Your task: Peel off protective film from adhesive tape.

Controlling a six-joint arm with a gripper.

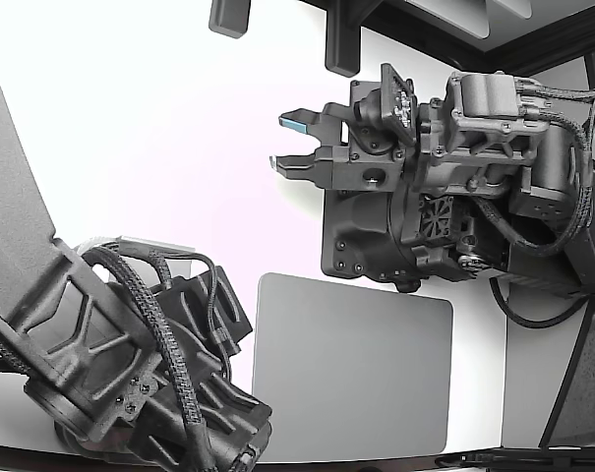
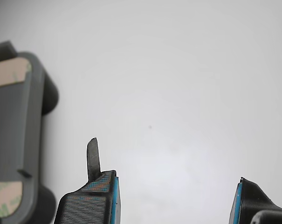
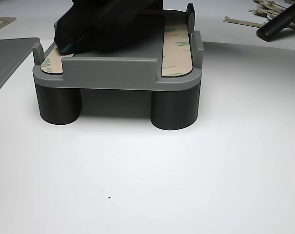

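Gray fixture (image 3: 118, 73) with tape strips (image 3: 176, 46); gripper (image 2: 175, 198) jaws apart

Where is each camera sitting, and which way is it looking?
Exterior view: sits high up, looking down at the white table; shows the open tool, its arm, and a second arm.
Wrist view: rides behind the tool, looking at the table; both fingertips and the grey fixture show.
Other view: sits low near the tabletop, looking sideways at the fixture with its tape strip; a dark robot part hangs over it.
Shared: the wrist and other views both show the taped fixture.
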